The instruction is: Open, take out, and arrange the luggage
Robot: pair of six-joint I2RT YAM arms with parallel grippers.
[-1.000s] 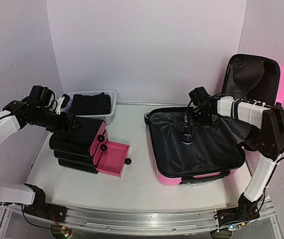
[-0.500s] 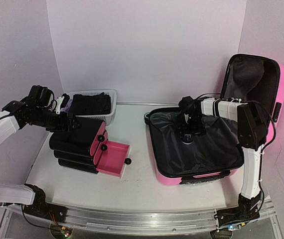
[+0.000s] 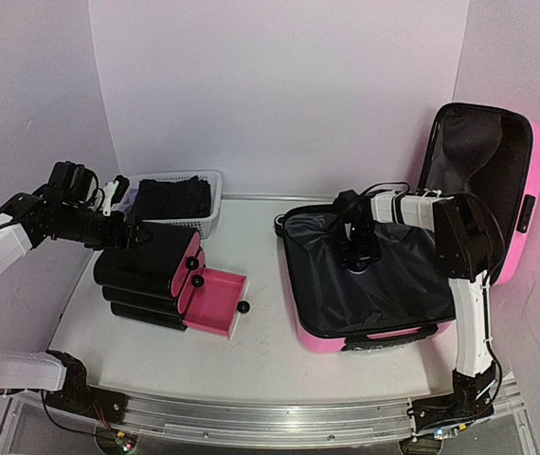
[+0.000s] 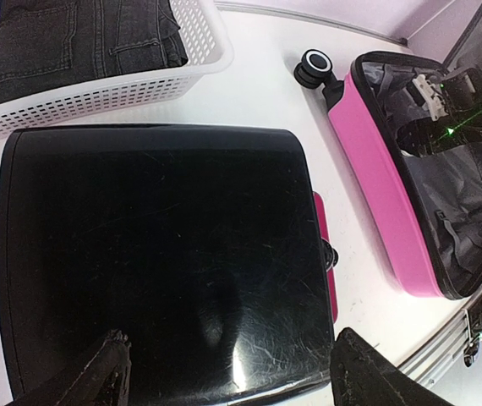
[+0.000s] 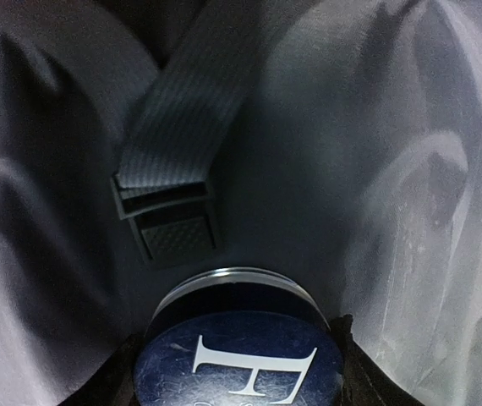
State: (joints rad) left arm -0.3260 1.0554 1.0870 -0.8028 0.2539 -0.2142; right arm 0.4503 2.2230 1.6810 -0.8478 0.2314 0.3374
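I see the table [image 3: 261, 332] with the luggage [image 3: 393, 284] on its right half. It lies open, its base flat on the surface and its pink lid standing upright against the right wall, black lining showing in both halves. On the left half stands a black drawer unit [image 3: 152, 256] with one pink drawer [image 3: 218, 301] pulled out towards the middle. Just behind it is a white basket [image 3: 204, 220] holding folded dark clothing [image 3: 171, 199].

My left gripper [image 3: 123, 234] hovers over the left rear corner of the drawer unit's glossy top, its fingers [image 4: 97, 376] spread wide and holding nothing.

My right gripper [image 3: 357, 254] reaches down into the luggage base. There the wrist camera shows a round dark-blue tin [image 5: 241, 347] with a white letter on it, a finger close on either side. I cannot tell whether they press on it. Just beyond the tin lies a black strap buckle [image 5: 169, 211] on the lining.
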